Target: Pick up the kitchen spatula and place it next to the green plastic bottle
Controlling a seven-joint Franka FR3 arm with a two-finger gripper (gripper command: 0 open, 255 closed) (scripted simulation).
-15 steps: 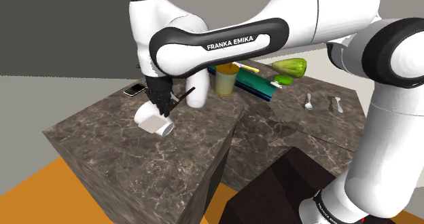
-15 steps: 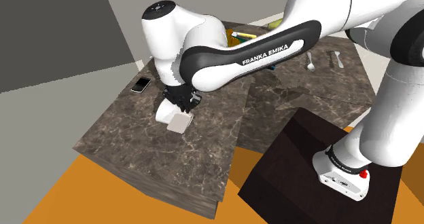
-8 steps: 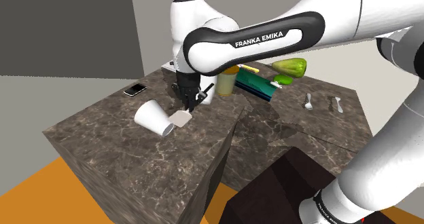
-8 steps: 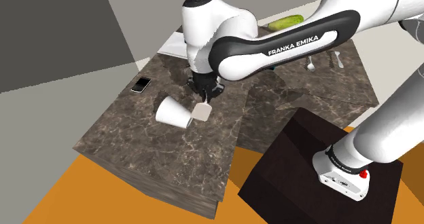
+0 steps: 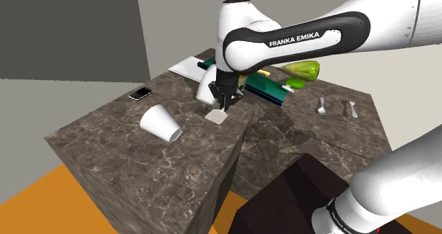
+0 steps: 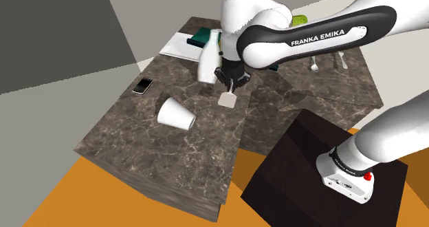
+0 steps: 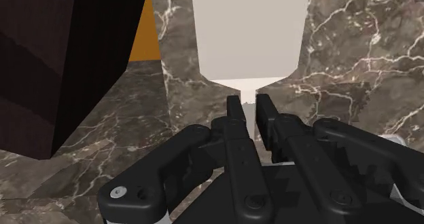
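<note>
- spatula (image 5: 217, 116): pale flat blade, hangs blade-down from the gripper (image 5: 224, 105), right of the white cup (image 5: 159, 123) in the shoulder view, apart from it.
- phone (image 5: 140, 93): dark, flat on the marble counter (image 5: 106, 137), left of and behind the cup.
- white cup: on its side, mouth facing left.
- gripper: right of the cup, narrow, black fingers (image 7: 234, 114) pinch the spatula's neck in the wrist view.
- green bottle (image 5: 302, 69): far side of the counter, well right of the cup, well apart from the spatula.
- two small pale utensils (image 5: 322, 106): flat, furthest right of the cup.
</note>
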